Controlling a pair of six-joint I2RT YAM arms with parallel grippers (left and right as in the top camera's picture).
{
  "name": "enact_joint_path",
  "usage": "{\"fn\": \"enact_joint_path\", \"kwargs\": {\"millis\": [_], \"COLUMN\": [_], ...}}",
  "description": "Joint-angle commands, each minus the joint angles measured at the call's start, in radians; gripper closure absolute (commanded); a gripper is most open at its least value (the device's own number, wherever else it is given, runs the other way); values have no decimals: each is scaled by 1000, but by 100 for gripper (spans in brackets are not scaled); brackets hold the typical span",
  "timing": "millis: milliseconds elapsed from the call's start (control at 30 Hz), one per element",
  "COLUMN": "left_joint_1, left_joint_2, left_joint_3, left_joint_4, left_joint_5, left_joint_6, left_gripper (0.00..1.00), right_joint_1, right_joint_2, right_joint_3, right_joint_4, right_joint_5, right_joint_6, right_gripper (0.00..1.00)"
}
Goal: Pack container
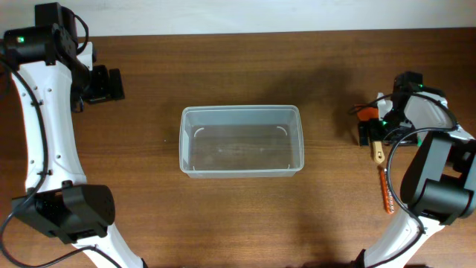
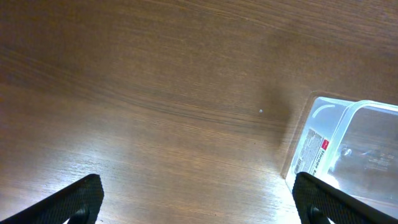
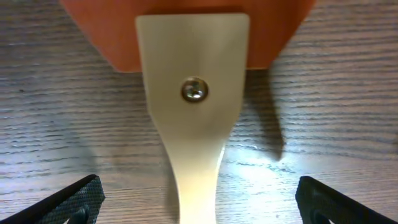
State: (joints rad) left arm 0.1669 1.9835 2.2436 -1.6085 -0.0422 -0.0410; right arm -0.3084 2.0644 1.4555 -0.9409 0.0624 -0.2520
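Observation:
The container [image 1: 241, 110] is a clear, shallow plastic bin in the middle of the table with nothing in it. Its labelled corner shows in the left wrist view [image 2: 323, 137]. My left gripper [image 1: 111, 84] is open and empty [image 2: 199, 199] over bare wood at the far left. My right gripper [image 1: 368, 132] is open [image 3: 199, 199] at the right side. Its fingers straddle the cream handle [image 3: 193, 124] of a scraper with an orange blade [image 3: 99, 31], and do not touch it. The scraper lies flat on the wood, and its handle shows in the overhead view [image 1: 378, 154].
A brown-orange, rough stick-like tool [image 1: 387, 193] lies on the table just in front of the scraper, near the right arm's base. Bare wood lies between the container and both grippers.

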Motion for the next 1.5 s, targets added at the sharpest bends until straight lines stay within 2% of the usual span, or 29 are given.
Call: {"fn": "enact_joint_path", "kwargs": {"millis": [0, 67, 367, 600, 1133, 1467], "left_joint_1": [6, 6, 6, 6, 6, 6], "left_joint_2": [-4, -4, -4, -4, -4, -4], "left_joint_3": [10, 10, 10, 10, 10, 10], "left_joint_4": [-1, -2, -2, -2, -2, -2], "left_joint_5": [-7, -7, -7, -7, -7, -7], "left_joint_6": [12, 12, 12, 12, 12, 12], "left_gripper": [1, 1, 1, 1, 1, 1], "right_joint_1": [10, 10, 8, 8, 7, 6], "right_joint_2": [-13, -13, 5, 6, 7, 19], "right_joint_3": [-5, -5, -10, -10, -19, -20], "right_joint_4": [-2, -1, 6, 12, 29, 37], "right_joint_5": [-5, -5, -6, -5, -5, -6], "right_joint_6": [-5, -5, -5, -5, -24, -24], "right_gripper": [4, 9, 5, 9, 8, 4]}}
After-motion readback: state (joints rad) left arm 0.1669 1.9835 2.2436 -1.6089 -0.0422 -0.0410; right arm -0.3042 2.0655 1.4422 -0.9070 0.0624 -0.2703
